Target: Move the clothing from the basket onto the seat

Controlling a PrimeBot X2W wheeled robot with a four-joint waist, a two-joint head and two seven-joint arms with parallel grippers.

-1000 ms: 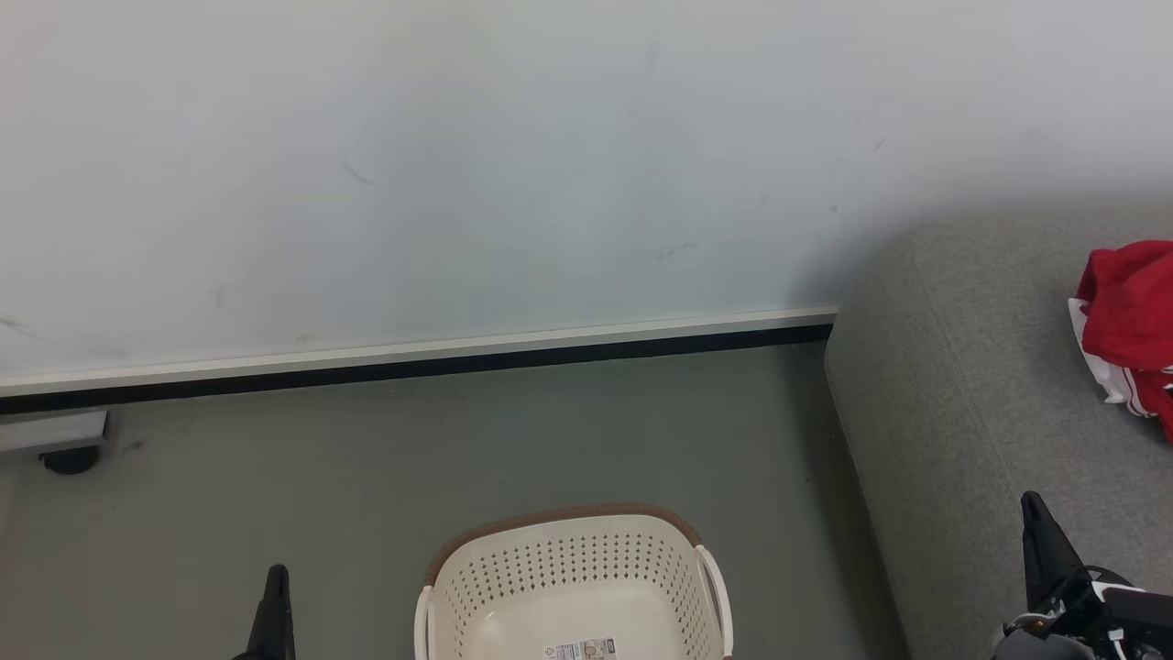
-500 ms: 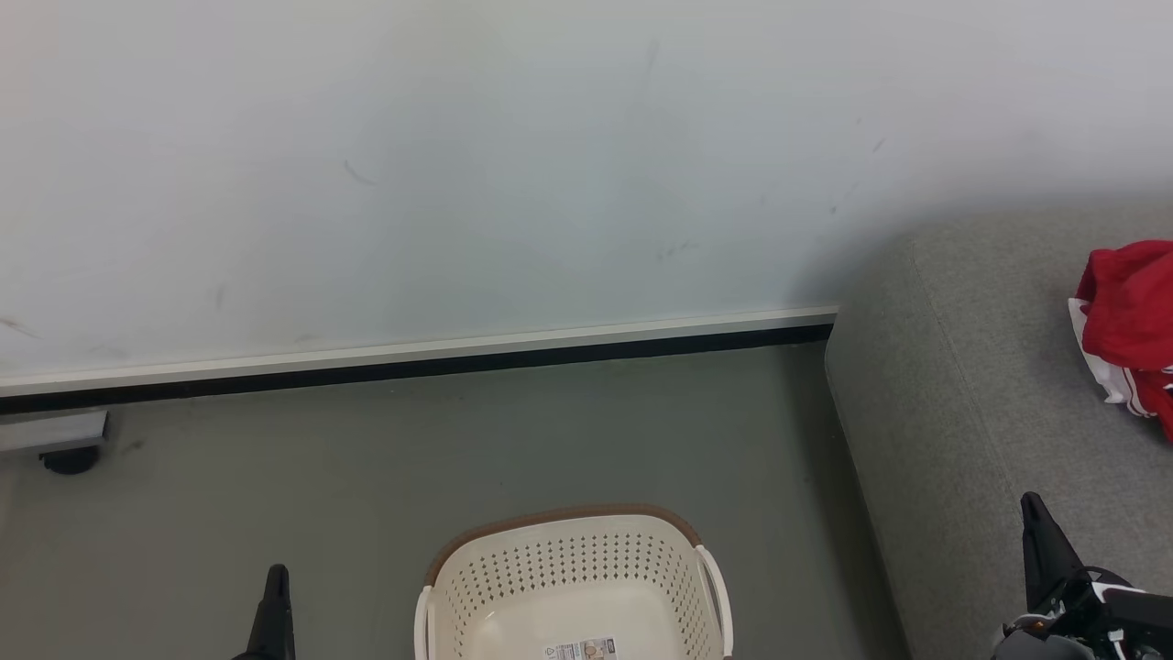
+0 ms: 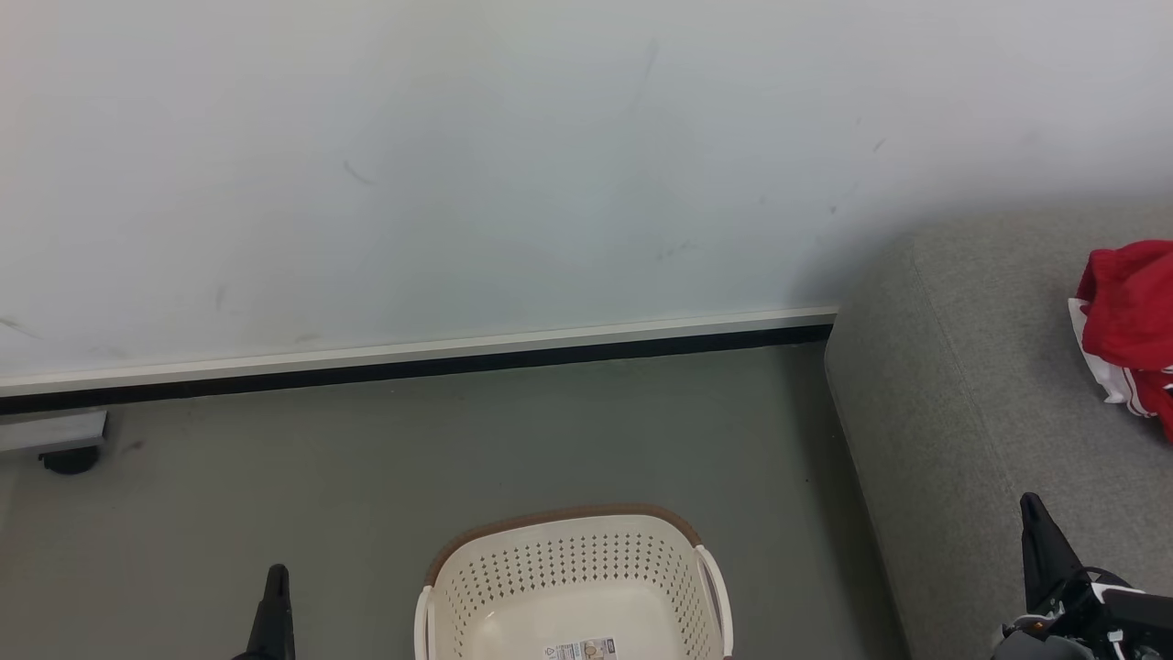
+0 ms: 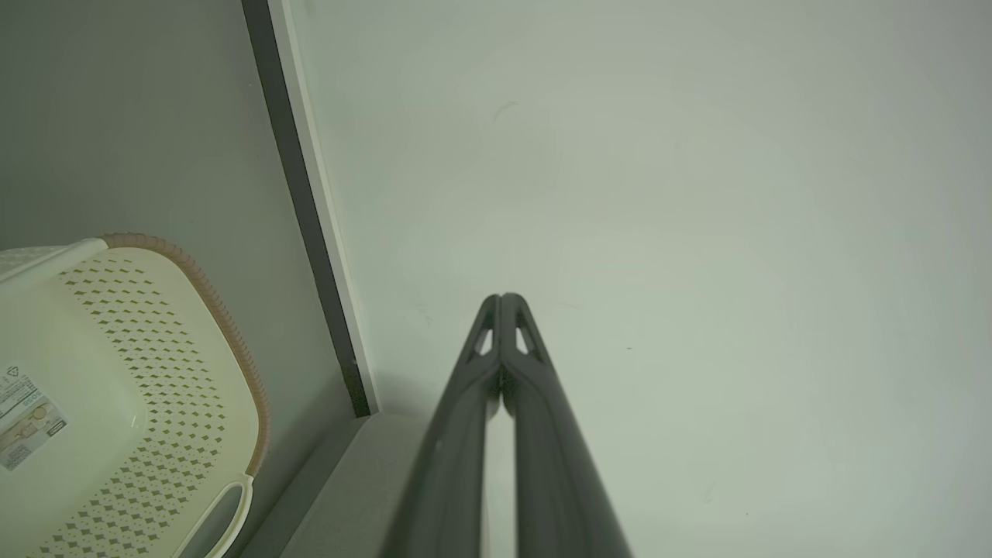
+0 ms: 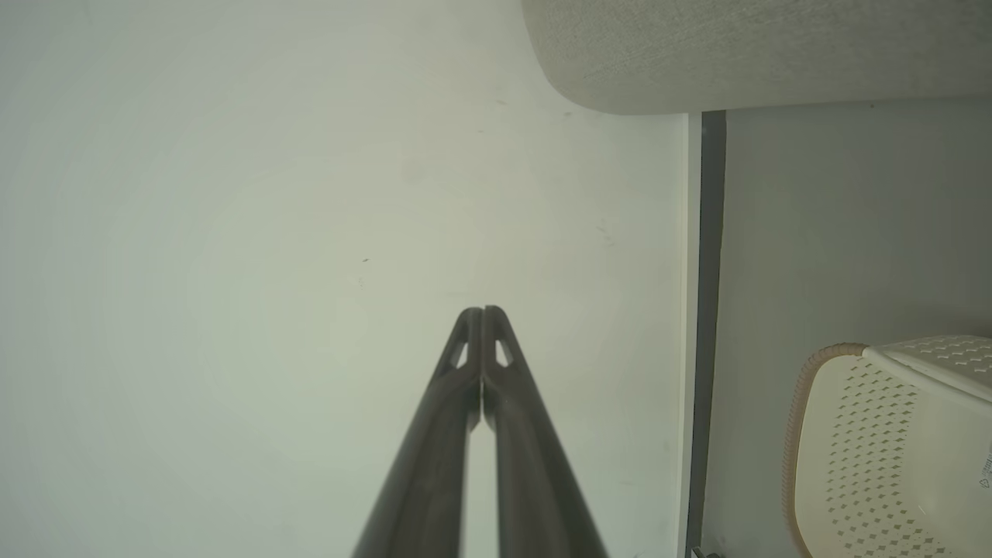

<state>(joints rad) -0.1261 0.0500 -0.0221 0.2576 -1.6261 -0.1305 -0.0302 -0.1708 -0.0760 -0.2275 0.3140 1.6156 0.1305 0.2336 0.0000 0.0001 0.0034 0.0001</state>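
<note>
Head view: clothing on seat, forward-right of right gripper, left gripper farther; both pinched together, empty; basket bare

The clothing is a crumpled heap of red fabric with white stripe trim. It lies on top of the seat, at the right edge of the head view, which cuts it off.

The seat is upholstered in light-grey fabric with a rounded corner and stands against the wall.

The basket is cream-white plastic with perforated walls, a brown far rim and 2 white side handles. It stands upright on the floor, left of the seat and apart from it. Its visible base carries 1 sticker label.
</note>
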